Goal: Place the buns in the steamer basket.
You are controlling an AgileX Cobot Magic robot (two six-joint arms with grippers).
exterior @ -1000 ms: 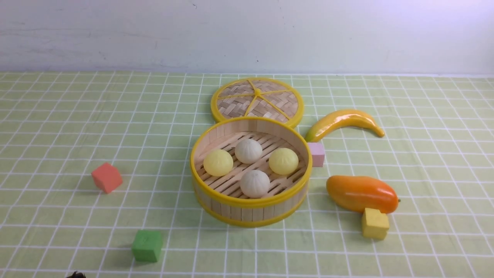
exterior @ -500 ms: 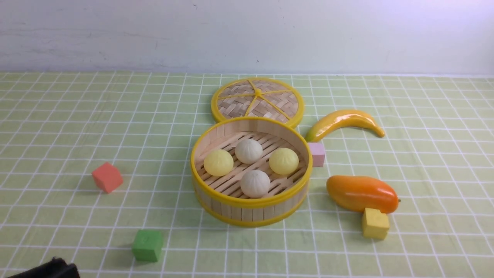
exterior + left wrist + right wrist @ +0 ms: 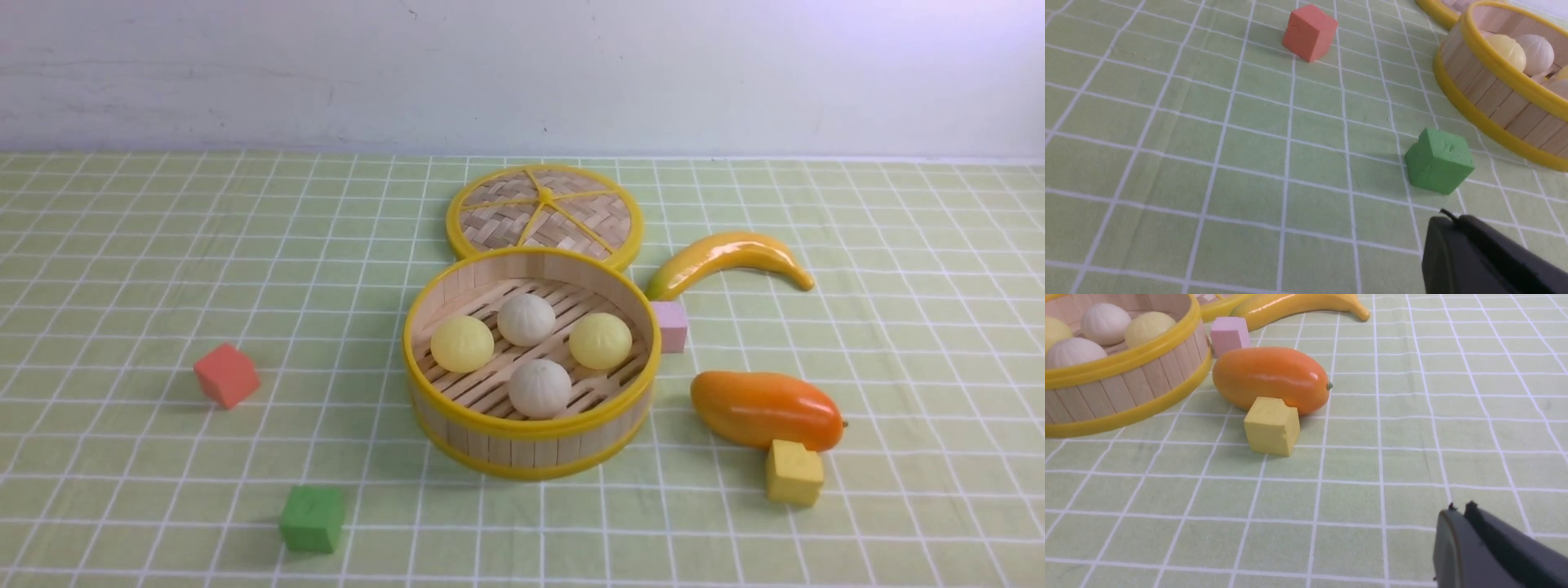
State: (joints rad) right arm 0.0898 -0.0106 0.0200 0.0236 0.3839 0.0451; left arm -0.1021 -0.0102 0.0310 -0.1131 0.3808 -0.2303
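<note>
We see all four buns point(image 3: 529, 341) lying inside the steamer basket point(image 3: 531, 441) at the middle of the surface point(image 3: 122, 245): two pale yellow at left and right, two off-white at far and near, apart from one another. In the wrist views the basket is cut off at the frame edge and its wall hides the lower halves of the buns. The woven lid point(image 3: 544, 214) lies flat just beyond the basket, its near edge hidden behind the rim. A pink cube point(image 3: 671, 326) sits just right of the basket, with a banana point(image 3: 729, 259) beyond it; a mango point(image 3: 766, 409) and a touching yellow cube point(image 3: 793, 472) lie nearer on the right. To the left, a red cube point(image 3: 226, 375) and a green cube point(image 3: 311, 518) stand well apart, with wide open cloth around them. Neither arm shows in the front view. Our left hand point(image 3: 1447, 220) and right hand point(image 3: 1459, 514) each appear only as dark tips, pressed together and empty, low over bare cloth.
</note>
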